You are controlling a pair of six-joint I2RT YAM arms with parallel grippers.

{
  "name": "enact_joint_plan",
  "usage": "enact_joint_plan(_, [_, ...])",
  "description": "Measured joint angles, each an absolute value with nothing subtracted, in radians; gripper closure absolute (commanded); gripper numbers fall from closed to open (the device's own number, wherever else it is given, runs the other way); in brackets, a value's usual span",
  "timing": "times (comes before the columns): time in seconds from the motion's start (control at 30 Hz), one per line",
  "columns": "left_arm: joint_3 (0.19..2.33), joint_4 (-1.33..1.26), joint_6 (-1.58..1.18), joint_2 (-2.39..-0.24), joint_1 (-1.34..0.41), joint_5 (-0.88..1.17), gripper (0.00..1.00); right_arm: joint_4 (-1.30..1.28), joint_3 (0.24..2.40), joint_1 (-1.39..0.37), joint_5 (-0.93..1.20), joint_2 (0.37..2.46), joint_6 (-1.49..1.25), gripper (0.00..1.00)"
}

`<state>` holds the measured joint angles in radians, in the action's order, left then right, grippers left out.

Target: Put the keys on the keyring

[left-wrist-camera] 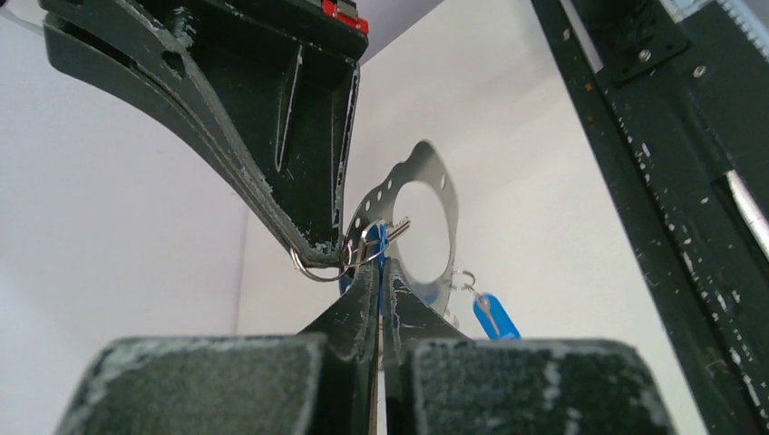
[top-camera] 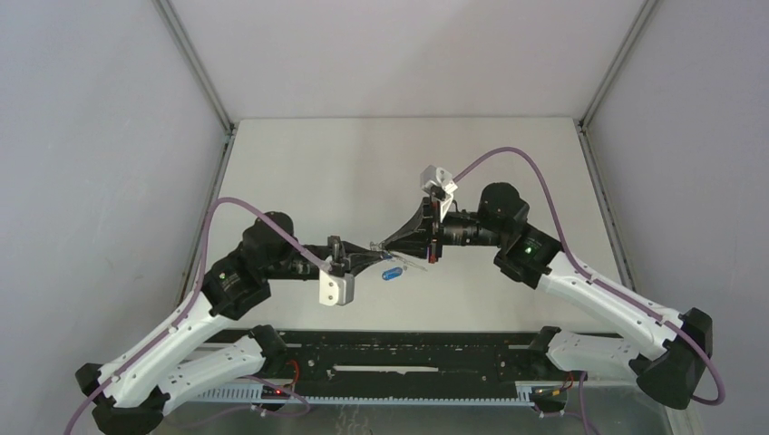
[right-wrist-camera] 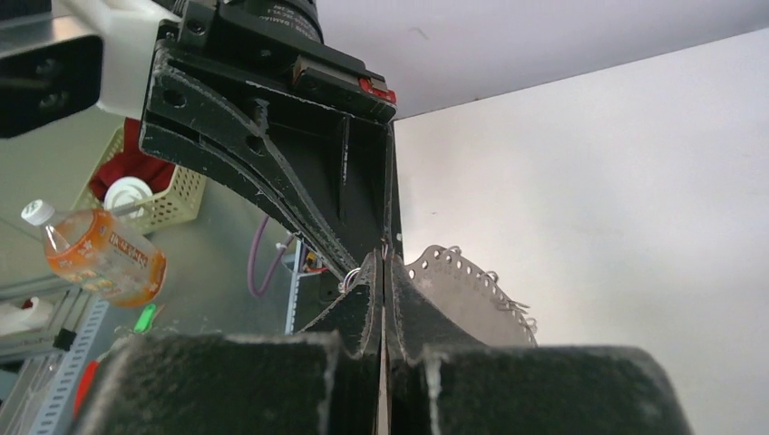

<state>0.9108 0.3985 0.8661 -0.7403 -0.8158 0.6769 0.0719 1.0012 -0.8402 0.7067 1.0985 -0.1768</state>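
Where your two arms meet in mid-air, the left gripper (left-wrist-camera: 380, 268) has its fingers pressed almost together. A sliver of blue shows in the gap at the tips, with a short metal shaft poking out toward 2 o'clock. This looks like the darker key (left-wrist-camera: 382, 237), pinched by its tag so the metal end stays free to thread.

In the left wrist view, the right gripper (right-wrist-camera: 384, 269) comes in from 11 o'clock, also narrow, with no gap between its fingers. The keyring (right-wrist-camera: 464, 294) rises just beside its tips at 2 o'clock. You seem to be holding the keyring by the rim, though the contact itself is hidden. That grip would keep the hoop upright and steady, with its pierced edge turned toward the key.

A small wire loop (left-wrist-camera: 313, 269) curls at 7 o'clock from the right gripper's tip, touching it. My guess is that this is the loop you are working open.

Farther out, at 4 o'clock from the left fingertips, the lighter key (left-wrist-camera: 495, 317) dangles from another small loop on the keyring's rim, so it appears to be hung already.

Everything is held well above the tabletop (top-camera: 363, 172), probably so the tags can swing free underneath.
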Motion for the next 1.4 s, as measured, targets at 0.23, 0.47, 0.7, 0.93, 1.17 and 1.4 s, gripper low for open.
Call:
enact_joint_plan(0.23, [0.906, 0.447, 0.962, -0.748, -0.825, 0.604, 1.00, 0.259, 0.864, -0.831, 0.652, 1.039, -0.298, 1.00])
enact_joint_plan(0.47, [0.902, 0.438, 0.978, -0.751, -0.827, 0.580, 0.84, 0.374, 0.786, -0.827, 0.628, 1.005, -0.376, 1.00])
enact_joint_plan(0.7, [0.902, 0.433, 0.865, -0.754, -0.828, 0.564, 0.61, 0.449, 0.765, -0.826, 0.602, 0.960, -0.400, 1.00])
enact_joint_plan(0.93, [0.902, 0.354, 0.694, -0.755, -0.824, 0.582, 0.67, 0.496, 0.764, -0.826, 0.604, 0.964, -0.414, 1.00])
enact_joint_plan(1.17, [0.883, 0.220, 0.590, -0.758, -0.823, 0.593, 0.95, 0.510, 0.764, -0.827, 0.611, 0.981, -0.422, 1.00])
enact_joint_plan(1.4, [0.863, 0.171, 0.537, -0.757, -0.820, 0.624, 1.00, 0.511, 0.764, -0.832, 0.622, 0.994, -0.422, 1.00])
